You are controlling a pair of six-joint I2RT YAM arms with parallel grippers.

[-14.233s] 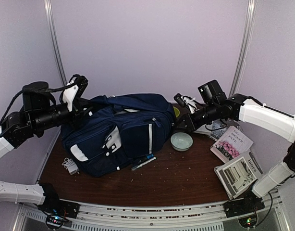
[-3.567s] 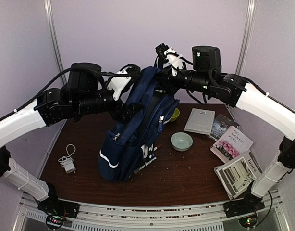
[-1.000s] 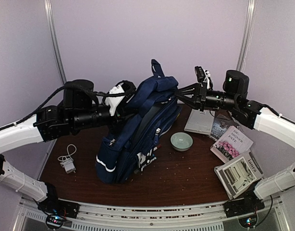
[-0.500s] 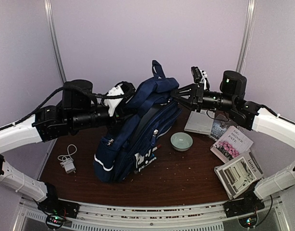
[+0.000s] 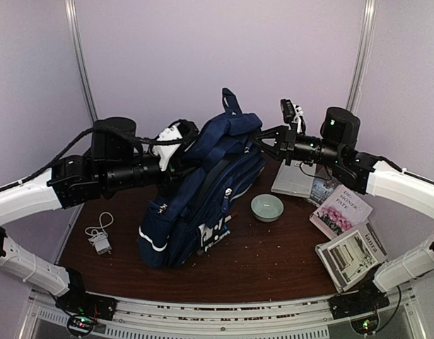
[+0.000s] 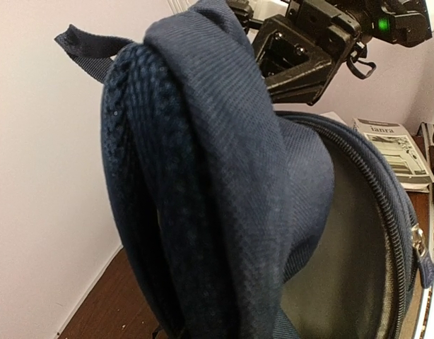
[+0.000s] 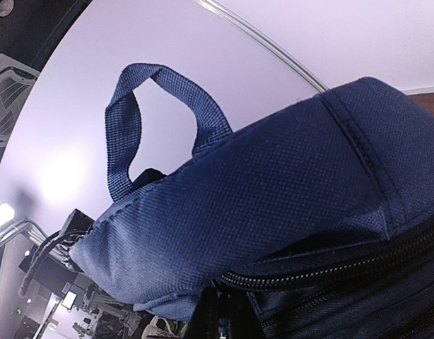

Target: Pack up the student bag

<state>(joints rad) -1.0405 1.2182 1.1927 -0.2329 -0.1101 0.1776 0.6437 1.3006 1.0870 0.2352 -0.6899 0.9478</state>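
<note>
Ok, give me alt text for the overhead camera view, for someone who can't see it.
A navy student bag stands propped upright on a brown table, with the left arm gripping its back and the right arm pressing closed jaws to its top. A pale bowl, booklets and a white charger lie around it.

Left claw (image 5: 180, 135) tips behind student bag (image 5: 203, 198)

White arm shells (image 5: 404, 187), black joints (image 5: 114, 135), looping black cables (image 5: 61, 152), green light (image 5: 332, 121)
</note>
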